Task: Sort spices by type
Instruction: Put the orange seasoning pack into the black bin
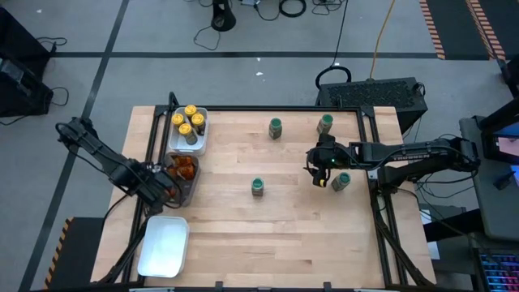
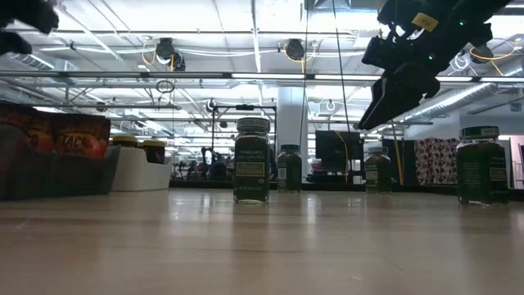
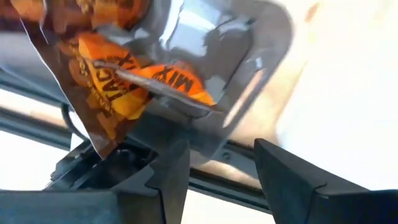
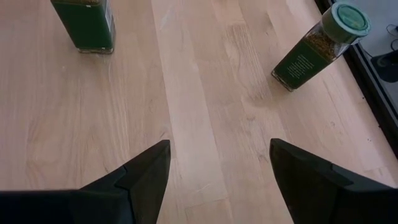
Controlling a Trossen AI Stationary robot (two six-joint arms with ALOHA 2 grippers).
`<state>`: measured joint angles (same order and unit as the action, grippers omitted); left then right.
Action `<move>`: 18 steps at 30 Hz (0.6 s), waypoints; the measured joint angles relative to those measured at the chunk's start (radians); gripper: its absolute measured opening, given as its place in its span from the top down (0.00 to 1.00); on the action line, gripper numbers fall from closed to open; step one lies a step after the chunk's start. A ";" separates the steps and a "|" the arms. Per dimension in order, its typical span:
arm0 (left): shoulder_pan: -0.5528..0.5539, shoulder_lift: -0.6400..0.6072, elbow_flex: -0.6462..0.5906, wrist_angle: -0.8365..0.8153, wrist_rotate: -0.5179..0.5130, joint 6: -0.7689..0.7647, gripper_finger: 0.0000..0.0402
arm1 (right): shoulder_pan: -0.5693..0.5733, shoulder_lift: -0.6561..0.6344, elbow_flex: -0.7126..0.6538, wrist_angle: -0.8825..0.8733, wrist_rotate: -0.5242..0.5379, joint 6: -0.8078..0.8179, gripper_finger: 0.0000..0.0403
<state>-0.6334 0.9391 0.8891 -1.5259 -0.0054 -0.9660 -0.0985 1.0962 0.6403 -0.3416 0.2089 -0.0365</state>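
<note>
Both grippers have their jaws apart and empty: the left gripper (image 1: 166, 193) sits over the dark grey tray (image 1: 191, 189) of orange packets (image 1: 184, 167) at frame left, nothing clamped. Right gripper (image 1: 318, 172) hovers above bare worktop (image 1: 284, 219) right of centre, four green-lidded jars (image 1: 258, 186) scattered around it, yellow-lidded jars (image 1: 189, 122) in the upper-left white tray (image 1: 200, 139).

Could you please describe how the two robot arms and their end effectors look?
Both arms are dark, nearly black, jointed, with black cables running along them. The left end effector has two dark, wedge-shaped fingers. The right end effector has the same dark pointed fingers, a small green light on its wrist and a yellow label, seen in the low view.
</note>
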 joint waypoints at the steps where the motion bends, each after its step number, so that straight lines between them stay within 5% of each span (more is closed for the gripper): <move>1: 0.000 -0.003 0.018 0.001 -0.008 -0.008 0.54 | 0.000 0.000 0.000 0.000 0.000 0.000 0.36; 10: 0.040 -0.058 0.092 -0.007 -0.054 -0.326 0.54 | 0.000 0.000 0.000 0.000 0.000 -0.002 0.36; 18: 0.119 -0.074 0.092 -0.005 -0.052 -0.330 0.54 | 0.000 0.000 0.000 -0.003 0.000 0.015 0.36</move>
<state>-0.5142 0.8650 0.9810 -1.5312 -0.0578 -1.2957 -0.0982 1.0962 0.6403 -0.3443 0.2085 -0.0219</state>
